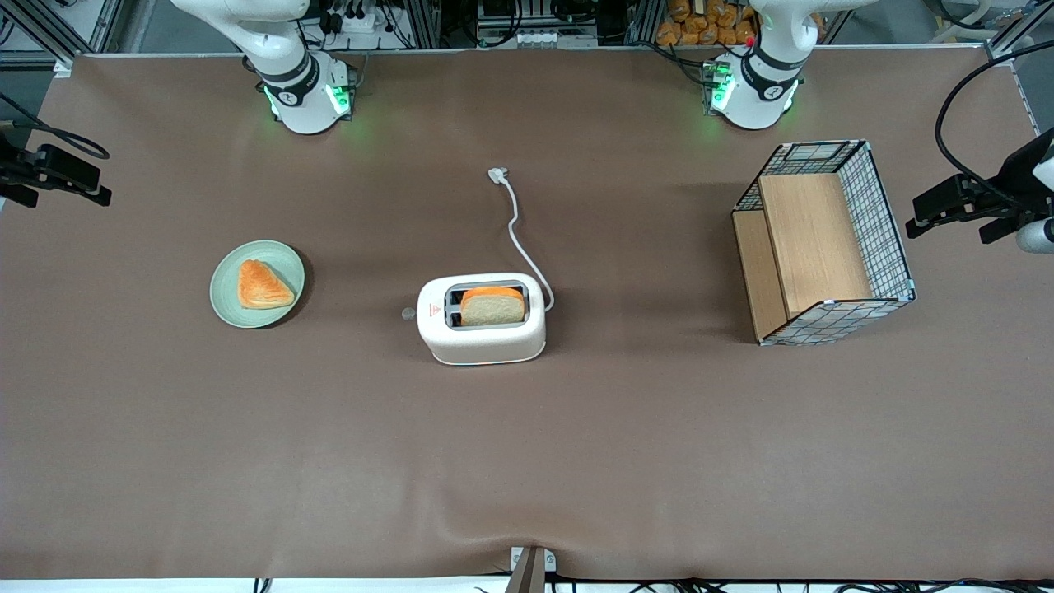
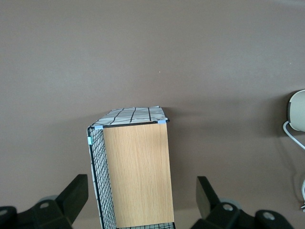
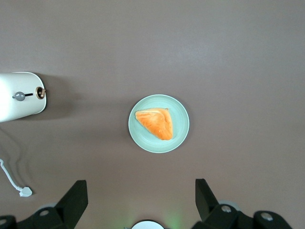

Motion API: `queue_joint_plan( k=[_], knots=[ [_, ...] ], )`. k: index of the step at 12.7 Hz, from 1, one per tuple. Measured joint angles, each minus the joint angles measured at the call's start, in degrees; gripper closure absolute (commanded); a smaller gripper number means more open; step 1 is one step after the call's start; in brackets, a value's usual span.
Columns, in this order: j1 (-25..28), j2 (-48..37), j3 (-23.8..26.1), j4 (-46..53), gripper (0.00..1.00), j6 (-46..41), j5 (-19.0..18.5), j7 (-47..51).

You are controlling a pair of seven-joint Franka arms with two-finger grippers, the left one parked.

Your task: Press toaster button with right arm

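The white toaster (image 1: 482,333) stands mid-table with a bread slice (image 1: 492,305) in one slot. The toaster button (image 1: 408,313) is a small pale-grey knob jutting from the short end with the red triangle, toward the working arm's end of the table. In the right wrist view the toaster (image 3: 12,107) and its button (image 3: 19,96) also show. My right gripper (image 3: 140,183) is open and empty, high above the table near the arm's base (image 1: 300,95), well apart from the toaster. It is at the left edge of the front view.
A green plate (image 1: 222,288) with a triangular pastry (image 1: 263,285) lies toward the working arm's end, also in the right wrist view (image 3: 181,138). The white cord (image 1: 519,231) runs from the toaster to a plug (image 1: 497,174). A wire-and-wood basket (image 1: 823,239) stands toward the parked arm's end.
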Motion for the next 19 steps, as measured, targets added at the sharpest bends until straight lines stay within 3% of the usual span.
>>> queue_joint_plan(
  k=[5,8,9,13,15,16,17,19],
  knots=[
    [0.5,0.9,0.5,-0.4,0.00,-1.7,0.4,0.0],
    [0.6,3.6,0.5,-0.6,0.00,-0.2,3.9,0.0],
    [0.7,4.8,0.6,-0.7,0.07,0.9,4.6,0.0],
    [3.2,9.0,0.7,-6.0,0.69,9.9,10.7,0.6],
    [5.5,11.1,0.8,-8.2,0.87,14.0,12.7,2.3],
    [6.8,12.2,0.9,-8.6,0.89,15.4,13.2,3.0],
    [8.0,13.5,1.0,-8.8,1.00,16.5,13.9,3.5],
    [10.0,16.2,1.0,-9.1,1.00,18.2,17.3,3.8]
  ],
)
